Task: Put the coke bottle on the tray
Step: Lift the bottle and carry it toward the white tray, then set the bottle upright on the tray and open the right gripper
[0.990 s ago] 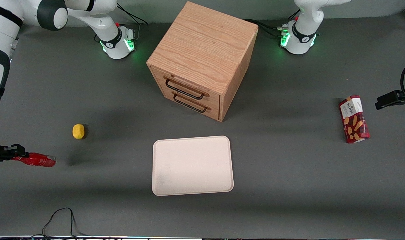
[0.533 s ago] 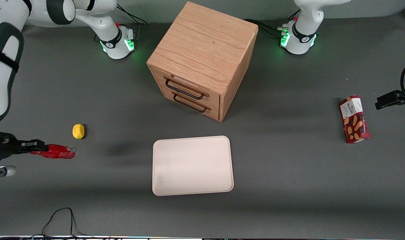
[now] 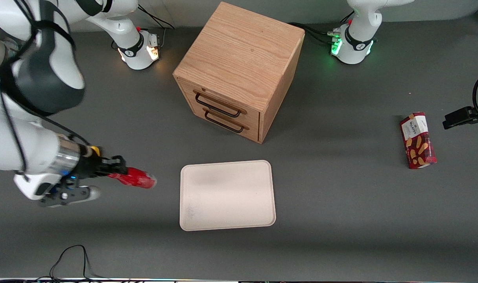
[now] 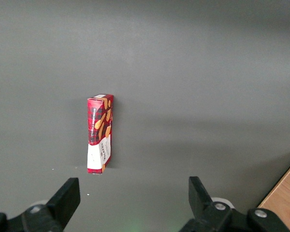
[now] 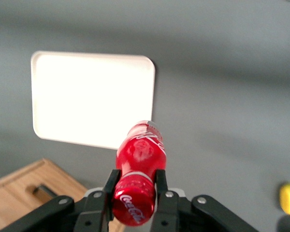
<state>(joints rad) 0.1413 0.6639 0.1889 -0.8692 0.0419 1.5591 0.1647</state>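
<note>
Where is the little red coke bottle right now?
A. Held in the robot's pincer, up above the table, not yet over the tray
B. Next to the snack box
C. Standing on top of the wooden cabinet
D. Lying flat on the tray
A: the pincer is shut on the coke bottle, which hangs over the table just short of the tray.

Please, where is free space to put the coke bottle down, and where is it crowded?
The whole tray is bare; nothing lies on it. The pincer, shut on the coke bottle, hangs beside the tray toward the working arm's end. Bare table also lies between the tray and the snack box. Tightest: between the tray and the drawer cabinet.
</note>
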